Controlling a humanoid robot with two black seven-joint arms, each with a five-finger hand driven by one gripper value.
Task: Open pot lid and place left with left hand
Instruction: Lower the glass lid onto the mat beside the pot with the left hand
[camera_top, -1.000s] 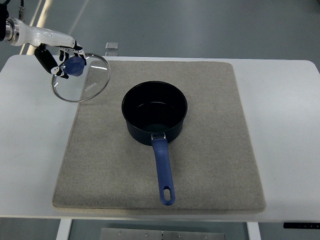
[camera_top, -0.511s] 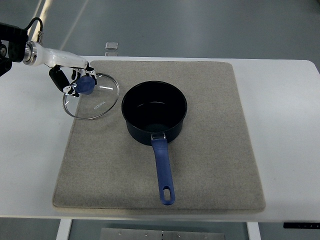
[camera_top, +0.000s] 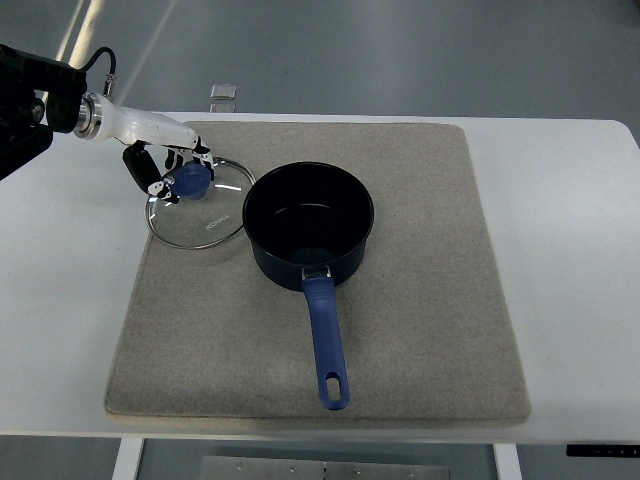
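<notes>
Nearest my camera I see the grey felt mat (camera_top: 420, 330) lying flat on the white table (camera_top: 575, 300), its front edge just short of the table's near edge; on it the blue saucepan (camera_top: 308, 225) stands upright and uncovered, its dark inside open to view; its blue handle (camera_top: 326, 340) runs straight toward me and ends in a hanging hole close to the mat's front edge.

Just left of the saucepan sits the glass lid (camera_top: 203, 203); its metal rim looks to be touching or all but touching the pot's left wall, and I cannot tell which; it lies over the far left part of the mat, with its left rim reaching about to the mat's edge; I cannot tell whether it rests flat on the mat or hangs just above it. The lid's blue knob (camera_top: 190, 182) is in the grasp of my left hand (camera_top: 165, 172); the dark fingers (camera_top: 137, 166) are curled round the knob from the left and from above, pinching it between them. The white forearm (camera_top: 140, 127) slants up and away to the picture's left edge, where the darker arm housing shows.

Farthest off, beyond the mat's back edge, a small clear bracket (camera_top: 223, 93) sits at the table's far rim.
</notes>
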